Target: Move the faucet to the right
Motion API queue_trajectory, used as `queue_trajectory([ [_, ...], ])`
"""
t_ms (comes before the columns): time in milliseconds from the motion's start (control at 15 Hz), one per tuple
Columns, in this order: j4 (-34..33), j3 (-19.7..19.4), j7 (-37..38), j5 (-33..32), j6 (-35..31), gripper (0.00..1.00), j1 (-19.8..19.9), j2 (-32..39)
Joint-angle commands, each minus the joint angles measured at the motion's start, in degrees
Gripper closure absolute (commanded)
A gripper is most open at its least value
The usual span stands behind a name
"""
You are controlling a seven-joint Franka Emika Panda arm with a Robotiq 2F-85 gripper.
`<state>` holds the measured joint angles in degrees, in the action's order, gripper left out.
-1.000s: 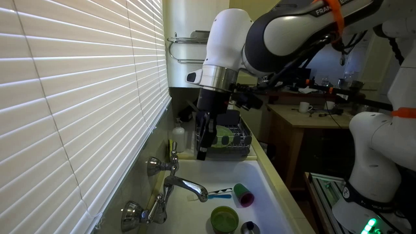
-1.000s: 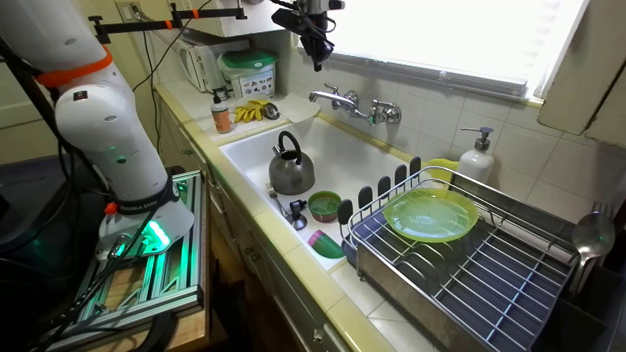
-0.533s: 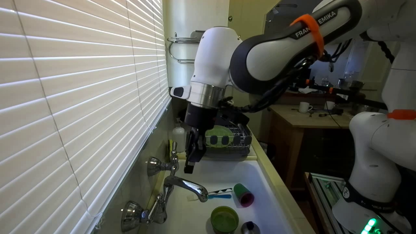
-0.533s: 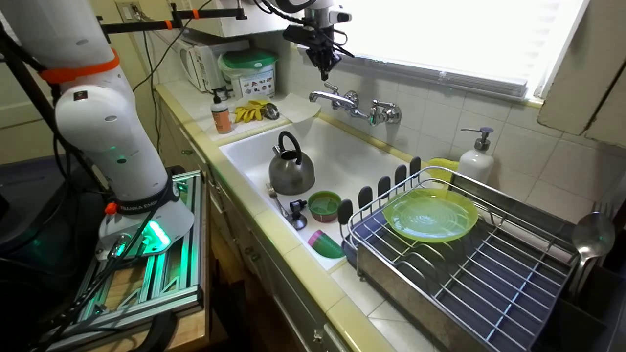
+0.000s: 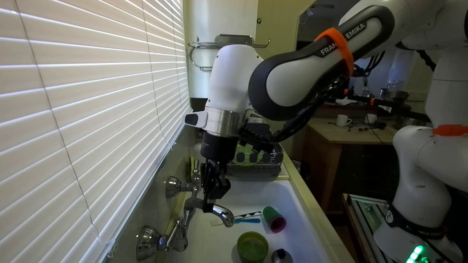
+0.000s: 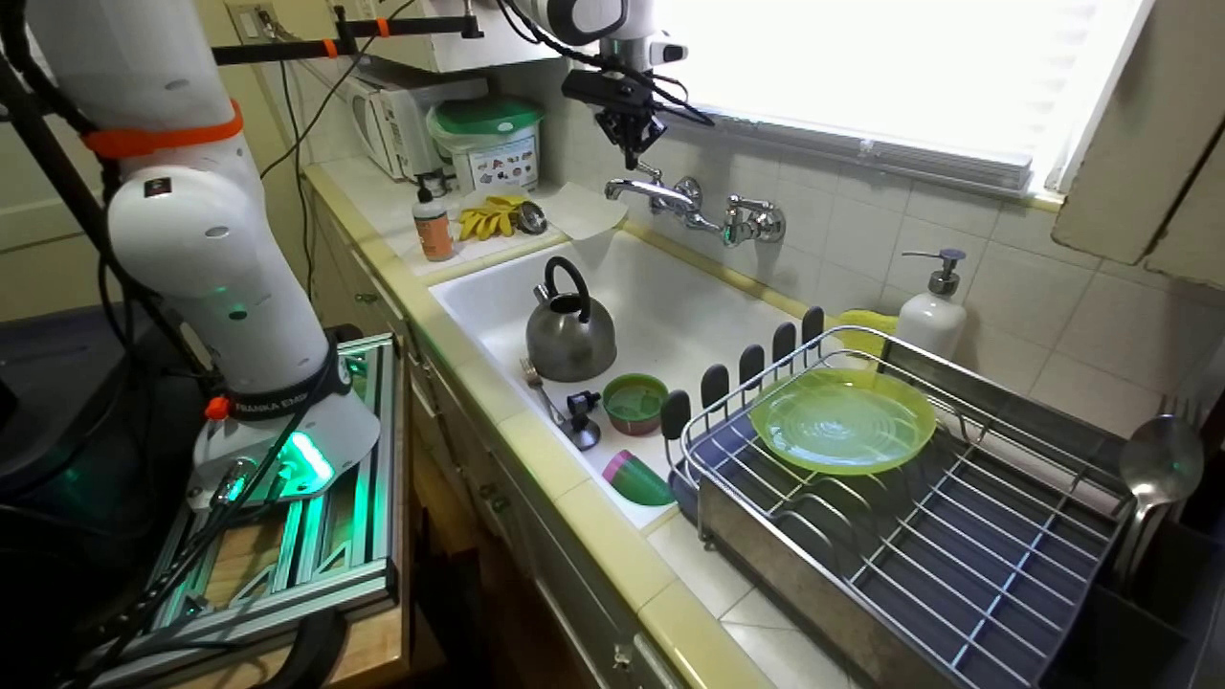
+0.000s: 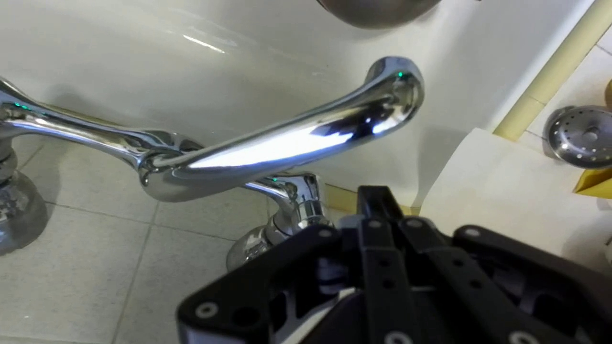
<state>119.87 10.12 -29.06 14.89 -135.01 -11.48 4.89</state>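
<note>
claw: now that it has dropped beside the faucet, it is closed on nothing, ready, i judge, for the rightward push.
faucet: unmoved above the sink, a gap to the claw in the wrist view; the turn likely remains.
sink: kettle, bowl, cup on its side.
rack: holds a plate.
blinds: bright.
table: mugs, far back.
</note>
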Motion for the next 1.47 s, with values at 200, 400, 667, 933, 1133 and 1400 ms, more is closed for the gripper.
queue_trajectory([
  [200, -0.92, 1.12, -3.98, 1.18, 1.06, 1.0, 1.89, 2.54],
  [400, -0.78, 0.96, -3.7, 1.01, 2.49, 1.0, 2.48, 2.61],
  [667, 0.48, 0.55, -3.98, 2.02, 4.31, 1.0, 3.56, 1.75],
  [933, 1.8, -0.21, -3.06, 2.62, 6.13, 1.0, 4.56, 0.85],
  [1133, 2.68, -0.83, -2.79, 2.59, 8.0, 1.0, 5.5, 0.35],
  [1400, 3.82, -1.84, -1.12, 1.65, 8.78, 1.0, 6.55, -0.08],
])
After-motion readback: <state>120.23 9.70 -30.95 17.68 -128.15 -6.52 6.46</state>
